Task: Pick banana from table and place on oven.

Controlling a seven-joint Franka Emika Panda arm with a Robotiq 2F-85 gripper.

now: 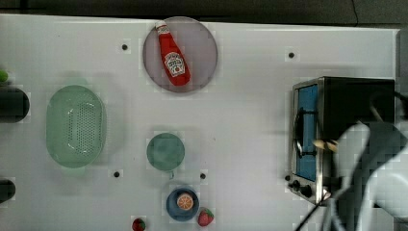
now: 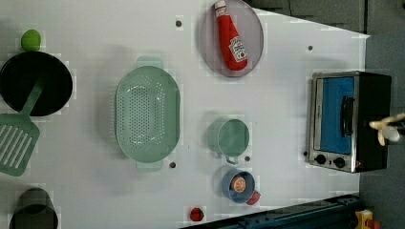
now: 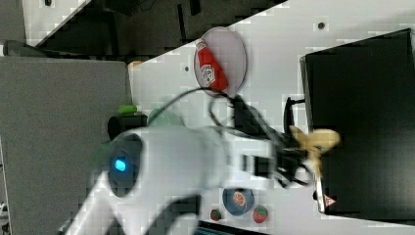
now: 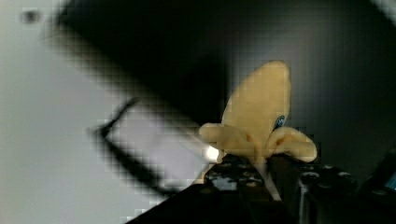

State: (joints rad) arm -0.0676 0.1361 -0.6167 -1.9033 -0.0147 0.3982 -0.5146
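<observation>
The banana (image 4: 259, 116), pale yellow-tan with peel flaps spread out, sticks out from between my gripper's (image 4: 259, 169) jaws, which are shut on its lower end. In the right view the banana (image 3: 315, 139) hangs over the front edge of the oven's black top (image 3: 362, 122), with the gripper (image 3: 299, 152) just behind it. The top view puts the banana (image 1: 325, 144) by the oven's (image 1: 356, 101) front edge, above the blue glass door. In the left view the banana (image 2: 386, 125) is over the oven (image 2: 372, 95). The white table (image 1: 240, 96) lies below.
A ketchup bottle (image 1: 172, 55) lies on a grey plate (image 1: 202, 53). A green colander (image 1: 76, 126), a green cup (image 1: 165, 151), a blue bowl (image 1: 174, 208) with an orange slice (image 1: 185, 202) and two strawberries (image 1: 205, 217) sit on the table. A black pan (image 2: 36, 83) and green spatula (image 2: 16, 143) are far off.
</observation>
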